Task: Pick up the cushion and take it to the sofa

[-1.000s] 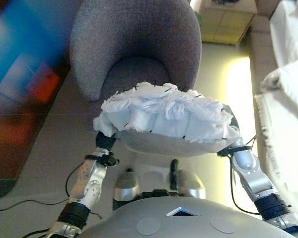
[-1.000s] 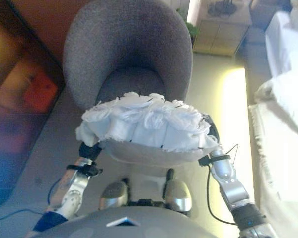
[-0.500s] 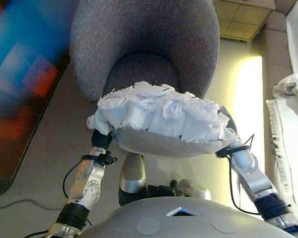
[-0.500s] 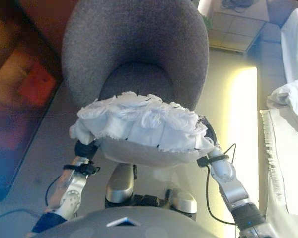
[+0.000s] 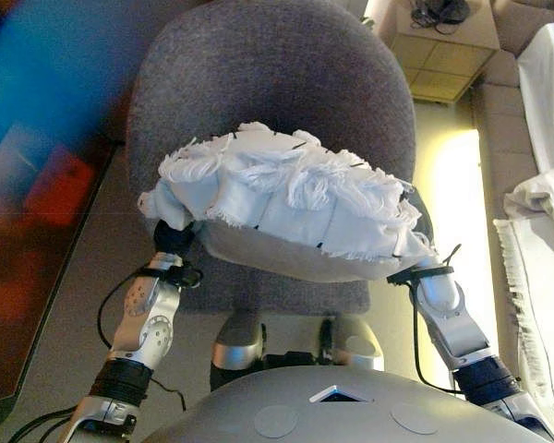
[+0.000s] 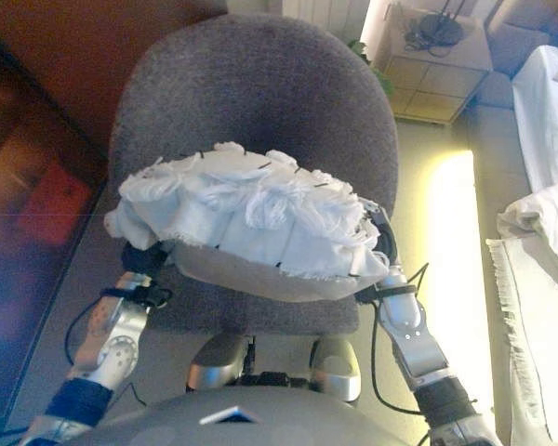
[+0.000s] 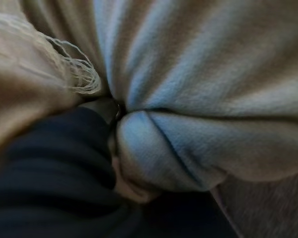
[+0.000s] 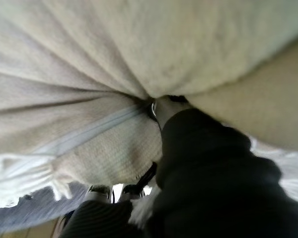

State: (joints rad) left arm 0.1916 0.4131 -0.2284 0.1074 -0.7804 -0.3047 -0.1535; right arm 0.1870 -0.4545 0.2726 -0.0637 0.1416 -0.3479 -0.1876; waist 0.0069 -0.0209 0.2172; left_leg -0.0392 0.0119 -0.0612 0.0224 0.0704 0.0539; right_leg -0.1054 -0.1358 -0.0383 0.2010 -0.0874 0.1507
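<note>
A white cushion [image 5: 286, 198] with a fringed, ruffled top and a plain grey underside is held between my two hands, above the seat of a grey round-backed armchair [image 5: 277, 83]. My left hand [image 5: 173, 238] grips its left end and my right hand [image 6: 383, 237] grips its right end. Both hands are mostly hidden under the cushion. In the left wrist view my left hand [image 7: 54, 163] has cushion cloth [image 7: 188, 99] bunched at its fingers. In the right wrist view my right hand [image 8: 208, 168] is dug into gathered cloth [image 8: 114, 59] beside a zip seam.
A low wooden cabinet [image 5: 448, 46] stands at the back right. White cloth-covered furniture [image 5: 545, 203] runs along the right side. A dark, coloured surface [image 5: 37, 185] lies on the left. The armchair's seat front [image 5: 286, 293] is close below the cushion.
The view has moved closer to the armchair. The cushion, still held by both hands, now hangs over the seat instead of in front of it.
</note>
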